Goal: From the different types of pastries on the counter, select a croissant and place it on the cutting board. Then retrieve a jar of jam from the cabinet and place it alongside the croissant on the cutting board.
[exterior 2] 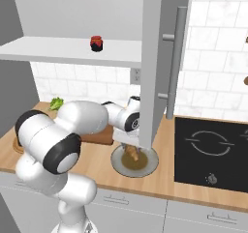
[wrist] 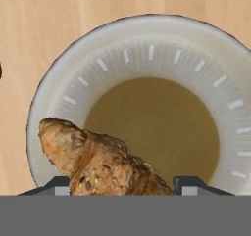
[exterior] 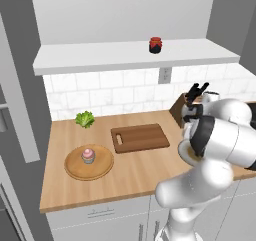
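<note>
The golden-brown croissant [wrist: 98, 161] sits between my gripper's [wrist: 125, 186] two finger tips, shut on it and held a little above a grey plate [wrist: 147, 39] with a brownish centre. In the right base view the gripper [exterior 2: 131, 147] points down over that plate [exterior 2: 150, 163] with the croissant [exterior 2: 131, 154] under it. The dark-brown cutting board [exterior: 140, 137] lies bare to the left of the plate. The pink-frosted cupcake [exterior: 88, 155] stands on a round light-wood tray [exterior: 75, 171]. The jar of jam [exterior: 155, 45] stands on the white cabinet shelf [exterior: 100, 55].
An open cabinet door [exterior 2: 155, 58] with a long handle hangs just right of my hand. A black cooktop [exterior 2: 210, 152] lies at the right. A knife block [exterior: 177, 110] stands by the tiled wall, and a green lettuce [exterior: 85, 119] at the back left.
</note>
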